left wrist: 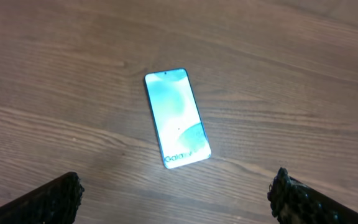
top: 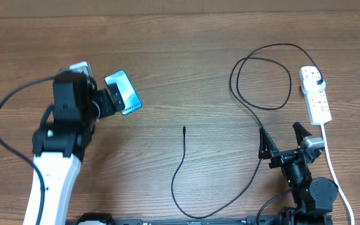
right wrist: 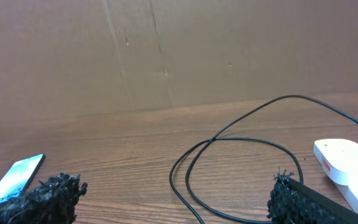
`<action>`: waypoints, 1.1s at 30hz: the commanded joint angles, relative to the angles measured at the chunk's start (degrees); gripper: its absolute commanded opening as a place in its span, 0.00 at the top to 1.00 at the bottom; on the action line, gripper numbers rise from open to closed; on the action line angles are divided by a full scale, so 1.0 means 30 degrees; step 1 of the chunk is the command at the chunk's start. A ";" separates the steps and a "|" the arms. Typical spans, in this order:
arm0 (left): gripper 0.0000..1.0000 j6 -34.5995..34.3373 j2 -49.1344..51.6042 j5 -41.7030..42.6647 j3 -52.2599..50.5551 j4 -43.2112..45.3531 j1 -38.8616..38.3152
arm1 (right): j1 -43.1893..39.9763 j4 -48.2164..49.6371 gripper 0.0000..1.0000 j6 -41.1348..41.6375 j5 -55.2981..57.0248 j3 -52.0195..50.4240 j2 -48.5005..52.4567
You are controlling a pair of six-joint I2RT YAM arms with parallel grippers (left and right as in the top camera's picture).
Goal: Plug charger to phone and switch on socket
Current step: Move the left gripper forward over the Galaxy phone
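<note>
The phone (top: 123,92) lies flat on the wooden table at the left, teal screen up; it also shows in the left wrist view (left wrist: 177,118). My left gripper (top: 107,101) is open and empty just left of it, its fingers (left wrist: 176,198) short of the phone's text end. The black charger cable (top: 179,169) ends in a slim tip (top: 184,129) mid-table. It loops right (right wrist: 241,163) to a black plug (top: 318,81) seated in the white power strip (top: 315,97). My right gripper (top: 282,139) is open and empty beside the cable (right wrist: 176,199).
The power strip's white cord (top: 334,172) runs down the right side past my right arm. The strip (right wrist: 347,171) and the phone (right wrist: 10,180) show at the edges of the right wrist view. A cardboard wall (right wrist: 166,50) stands behind the table.
</note>
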 commanded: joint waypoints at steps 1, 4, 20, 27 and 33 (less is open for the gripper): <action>0.00 -0.2863 0.2127 -0.0321 0.1792 -0.0867 0.0102 | 0.0087 0.0095 0.00 -0.0080 0.0058 -0.0204 -0.0226; 0.00 -0.4779 0.3708 -0.0313 0.2572 -0.1625 0.0102 | 0.0087 0.0095 0.00 -0.0080 0.0058 -0.0204 -0.0226; 0.00 -0.7475 0.6827 -0.0036 0.3220 -0.2812 0.0102 | 0.0087 0.0095 0.00 -0.0080 0.0058 -0.0204 -0.0226; 0.00 -0.7475 0.6834 0.0510 0.3220 -0.2805 0.0102 | 0.0087 0.0095 0.00 -0.0080 0.0058 -0.0204 -0.0226; 0.00 -0.7715 0.6885 0.0750 0.3344 -0.2958 0.0102 | 0.0087 0.0095 0.00 -0.0080 0.0058 -0.0204 -0.0226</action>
